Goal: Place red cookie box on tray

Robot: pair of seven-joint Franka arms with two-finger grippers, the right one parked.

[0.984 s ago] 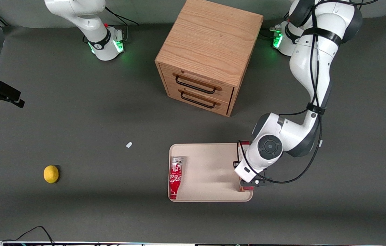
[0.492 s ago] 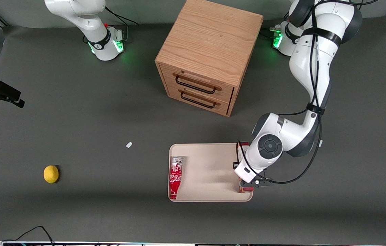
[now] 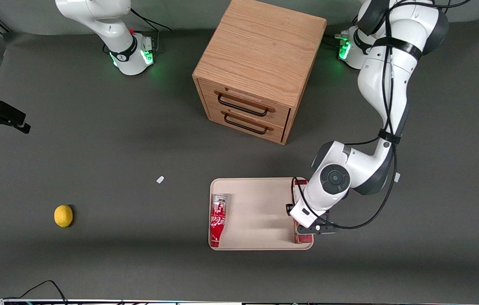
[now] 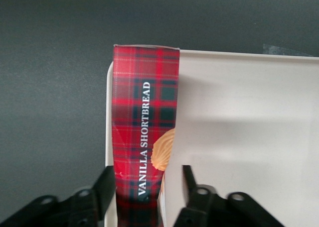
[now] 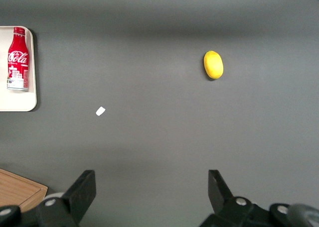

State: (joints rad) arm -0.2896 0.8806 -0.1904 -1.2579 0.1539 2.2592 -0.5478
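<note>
The red cookie box (image 4: 144, 142) lies in the tray (image 3: 256, 199) along the short rim at the working arm's end, its long axis parallel to that rim, running from 12 to 6 o'clock in the front view. In the wrist view a strip of the rim shows beside its outer long side, so it sits just inside the rim. One end of the box is just inside the tray corner nearest the front camera; the arm covers most of the rest.

The hand (image 4: 148, 187) is directly above the box. Its two fingers (image 4: 106, 184) straddle the box's narrow width, one close against the tartan side and the other standing a little off the cookie side, so the hand appears slightly open, with no firm hold on the box.

Open room: the middle of the tray is bare between the box and a red Coca-Cola bottle (image 3: 218, 219), which lies along the short rim at 9 o'clock from the box, also pointing 12 to 6. The wooden drawer cabinet (image 3: 258, 70) stands at 12 o'clock from the tray, well apart. A lemon (image 3: 63, 215) and a small white scrap (image 3: 160, 179) lie toward the parked arm's end of the table (image 3: 95, 148).

The box is red tartan, printed "VANILLA SHORTBREAD" in white lengthwise, with a golden cookie pictured. The bottle reads "Coca-Cola".
</note>
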